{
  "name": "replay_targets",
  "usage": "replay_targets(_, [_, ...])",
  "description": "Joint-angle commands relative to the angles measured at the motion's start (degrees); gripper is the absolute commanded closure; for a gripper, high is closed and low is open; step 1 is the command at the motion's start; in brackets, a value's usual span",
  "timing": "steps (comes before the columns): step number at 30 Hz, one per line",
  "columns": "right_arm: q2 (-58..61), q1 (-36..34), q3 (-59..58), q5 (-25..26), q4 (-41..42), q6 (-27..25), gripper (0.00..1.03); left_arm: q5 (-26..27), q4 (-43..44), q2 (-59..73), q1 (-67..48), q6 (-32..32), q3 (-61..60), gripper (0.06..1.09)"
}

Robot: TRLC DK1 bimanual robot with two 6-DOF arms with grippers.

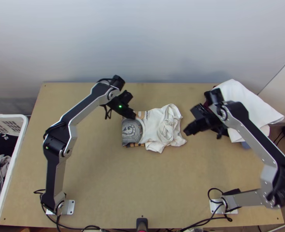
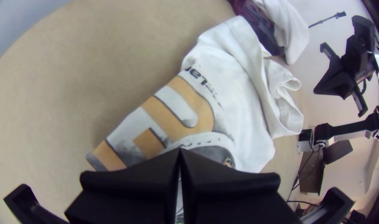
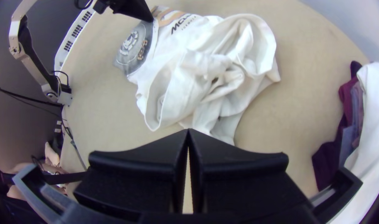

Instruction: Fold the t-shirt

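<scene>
The white t-shirt [image 1: 152,123] lies mid-table, its grey-and-orange printed part folded flat at the left and its right part bunched in loose folds. My left gripper [image 1: 133,115] is over the printed part's far edge. In the left wrist view, the left gripper [image 2: 180,151] is shut above the shirt's print [image 2: 172,112], with no cloth visible between its fingers. My right gripper [image 1: 186,132] stands just right of the bunched end. The right wrist view has the right gripper [image 3: 188,132] shut beside the crumpled white cloth [image 3: 214,79], holding nothing visible.
A pile of clothes, white cloth [image 1: 239,96] over dark red and blue pieces, lies at the table's far right corner. A white basket [image 1: 20,127] with grey and black clothes stands left of the table [image 1: 103,181]. Cables run along the near edge.
</scene>
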Motion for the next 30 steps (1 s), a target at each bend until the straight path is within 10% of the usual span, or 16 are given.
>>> replay_targets(1, [9.27, 3.31, 11.51, -0.32, 1.13, 0.39, 1.00, -2.65, 1.82, -0.13, 0.14, 0.15, -4.69, 1.00])
replay_targets(11, [22.80, 8.85, 26.01, -1.91, 1.05, 3.21, 1.00, -5.37, 4.80, 0.13, -2.76, 0.59, -10.22, 1.00])
replay_targets(30, [28.34, 11.13, 12.56, -0.32, 8.34, 0.83, 1.00, -5.46, 6.12, -0.22, -1.26, 0.85, -12.68, 1.00])
